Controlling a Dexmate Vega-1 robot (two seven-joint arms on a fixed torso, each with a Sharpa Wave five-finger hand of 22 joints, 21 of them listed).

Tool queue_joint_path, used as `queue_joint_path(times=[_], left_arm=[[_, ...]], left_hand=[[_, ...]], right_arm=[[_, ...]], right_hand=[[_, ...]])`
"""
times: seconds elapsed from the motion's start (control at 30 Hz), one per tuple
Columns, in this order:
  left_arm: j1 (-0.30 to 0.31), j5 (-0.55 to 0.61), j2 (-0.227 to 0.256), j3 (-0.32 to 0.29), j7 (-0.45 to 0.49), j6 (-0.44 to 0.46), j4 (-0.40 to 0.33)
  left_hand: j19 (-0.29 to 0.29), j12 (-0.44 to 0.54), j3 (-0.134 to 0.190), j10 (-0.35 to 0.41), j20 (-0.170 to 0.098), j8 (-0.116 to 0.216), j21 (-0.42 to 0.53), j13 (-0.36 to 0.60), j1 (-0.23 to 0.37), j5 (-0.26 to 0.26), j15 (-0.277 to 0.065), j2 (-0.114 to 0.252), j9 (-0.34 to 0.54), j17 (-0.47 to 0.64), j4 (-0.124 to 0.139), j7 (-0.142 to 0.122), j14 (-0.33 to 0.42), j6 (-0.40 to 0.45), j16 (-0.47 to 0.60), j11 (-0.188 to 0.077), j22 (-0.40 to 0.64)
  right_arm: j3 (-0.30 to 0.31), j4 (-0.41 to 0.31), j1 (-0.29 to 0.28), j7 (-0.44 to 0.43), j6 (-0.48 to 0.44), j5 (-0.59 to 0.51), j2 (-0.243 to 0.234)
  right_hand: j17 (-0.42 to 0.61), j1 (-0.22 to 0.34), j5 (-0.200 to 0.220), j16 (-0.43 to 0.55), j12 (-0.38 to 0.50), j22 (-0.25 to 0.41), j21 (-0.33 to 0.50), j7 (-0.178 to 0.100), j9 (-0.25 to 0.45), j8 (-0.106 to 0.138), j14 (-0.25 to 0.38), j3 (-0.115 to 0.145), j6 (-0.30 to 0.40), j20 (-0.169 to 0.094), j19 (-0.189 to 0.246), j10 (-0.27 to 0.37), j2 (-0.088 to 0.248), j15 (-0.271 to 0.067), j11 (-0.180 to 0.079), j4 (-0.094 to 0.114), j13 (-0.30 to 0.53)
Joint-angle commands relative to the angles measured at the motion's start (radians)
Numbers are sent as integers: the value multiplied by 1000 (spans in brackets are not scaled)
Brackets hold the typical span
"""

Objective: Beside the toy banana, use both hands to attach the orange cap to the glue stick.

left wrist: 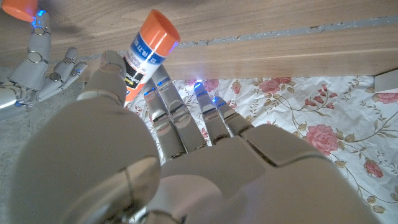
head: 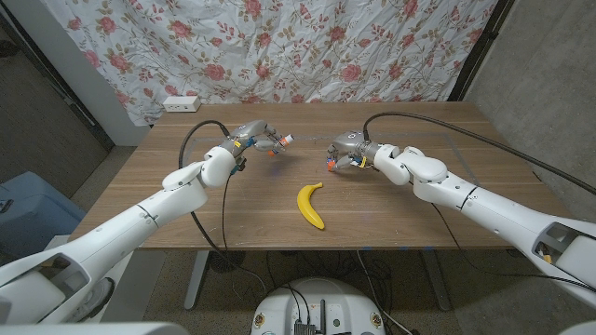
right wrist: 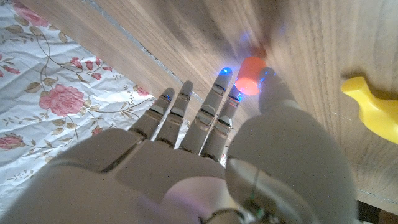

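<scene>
Currently: glue stick (left wrist: pixel 148 55) pinched in the left hand (head: pixel 250 138) above the table (head: pixel 391 219), tip toward the orange cap (right wrist: pixel 250 75) pinched in the right hand (head: pixel 349 152), apparently for mating. Well apart. Toy banana (head: pixel 312 205) lies nearer, between them.

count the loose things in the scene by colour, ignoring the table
yellow: 1, the curved plastic toy banana
orange: 1, the small round orange cap in the right robot hand
white and orange: 1, the labelled glue stick in the left robot hand
total: 3
</scene>
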Motion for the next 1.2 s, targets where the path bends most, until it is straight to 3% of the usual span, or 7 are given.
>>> queue_joint_path(times=[0.03, 1.2], left_arm=[[-11, -8, -20, 17, -8, -16, 21], [-31, -20, -38, 30, -18, -91, 47]], left_hand=[[-3, 5, 7, 4, -40, 9, 7, 1, -17, 9, -121, 30, 4, 3, 2, 17, -6, 114, 2, -5, 2], [-1, 4, 8, 1, -40, 10, 7, 1, -17, 9, -125, 31, 4, 4, 0, 15, -7, 114, 2, -5, 2]], right_arm=[[47, -50, -31, -11, -40, 52, -18], [211, -135, -102, -52, -68, 340, -70]], right_hand=[[5, 10, -1, 5, -5, 3, -1, 1, 3, 6, 7, -7, 12, 3, 10, 11, 2, -140, 0, 3, 3], [6, -4, -15, 8, -11, 3, -2, 1, 1, 5, 10, -31, 27, 4, 12, 29, 16, -136, 0, 15, 3]])
